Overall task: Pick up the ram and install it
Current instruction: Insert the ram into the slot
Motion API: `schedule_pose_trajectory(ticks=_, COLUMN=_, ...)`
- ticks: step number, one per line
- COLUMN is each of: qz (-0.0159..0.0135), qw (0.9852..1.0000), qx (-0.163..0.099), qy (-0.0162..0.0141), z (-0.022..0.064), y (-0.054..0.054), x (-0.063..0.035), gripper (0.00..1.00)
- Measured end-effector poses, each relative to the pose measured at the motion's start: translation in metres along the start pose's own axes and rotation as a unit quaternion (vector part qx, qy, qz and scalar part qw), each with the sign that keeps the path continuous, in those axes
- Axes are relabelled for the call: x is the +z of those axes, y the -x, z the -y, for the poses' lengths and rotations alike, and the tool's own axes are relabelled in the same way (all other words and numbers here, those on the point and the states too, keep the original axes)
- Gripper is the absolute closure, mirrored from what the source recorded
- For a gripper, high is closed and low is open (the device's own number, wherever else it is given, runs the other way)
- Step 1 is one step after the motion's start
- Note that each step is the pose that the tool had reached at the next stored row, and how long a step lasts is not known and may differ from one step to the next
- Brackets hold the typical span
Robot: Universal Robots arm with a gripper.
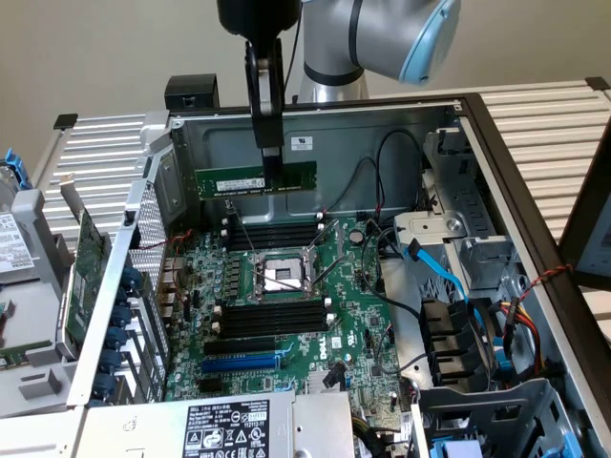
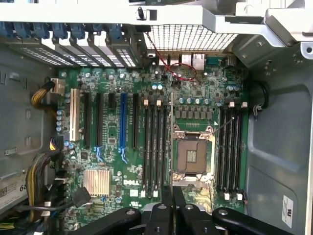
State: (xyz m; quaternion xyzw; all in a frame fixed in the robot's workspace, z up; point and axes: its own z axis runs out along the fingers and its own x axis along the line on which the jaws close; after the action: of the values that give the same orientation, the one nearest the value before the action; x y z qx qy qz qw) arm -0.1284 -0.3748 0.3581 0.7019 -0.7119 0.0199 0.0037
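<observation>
At the exterior view's left, outside the case wall, an expansion card (image 1: 89,272) stands on edge; not part of this job. Moving right, the gripper (image 1: 272,174) is clenched on the ram (image 1: 301,176), pinching it a little off its middle. The stick hangs level, long edge down, in the air over the motherboard (image 1: 358,329). It is apart from the upper memory slots (image 1: 272,232) and roughly parallel to them. Beneath those sits the open CPU socket (image 1: 282,277), then the lower memory slots (image 1: 267,315). In the wrist view the fingers (image 2: 164,215) meet at the frame edge, with slot banks on either side of the socket (image 2: 193,156). Risks as I judge them: the off-centre grip could let the stick rock under seating force, so one end goes home and the other rides high. A slip over the socket would threaten its exposed contacts. I cannot tell whether the slot end clips are open; if shut, the stick would jam. Further right, a black cable (image 1: 382,167) droops near the ram's end and could snag, and a blue cable (image 1: 434,262) lies beyond.
</observation>
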Motion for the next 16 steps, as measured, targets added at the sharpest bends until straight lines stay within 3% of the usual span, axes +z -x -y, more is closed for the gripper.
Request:
schedule_pose_trajectory(ticks=13, qz=-0.0003, qw=0.9999, qx=0.01, qy=0.0006, z=0.0, y=-0.003, x=0.0229, gripper=0.87)
schedule_pose_trajectory(ticks=16, qz=-0.0016, qw=0.9999, qx=0.012, qy=0.0007, z=0.0, y=-0.003, x=0.0274, gripper=0.87)
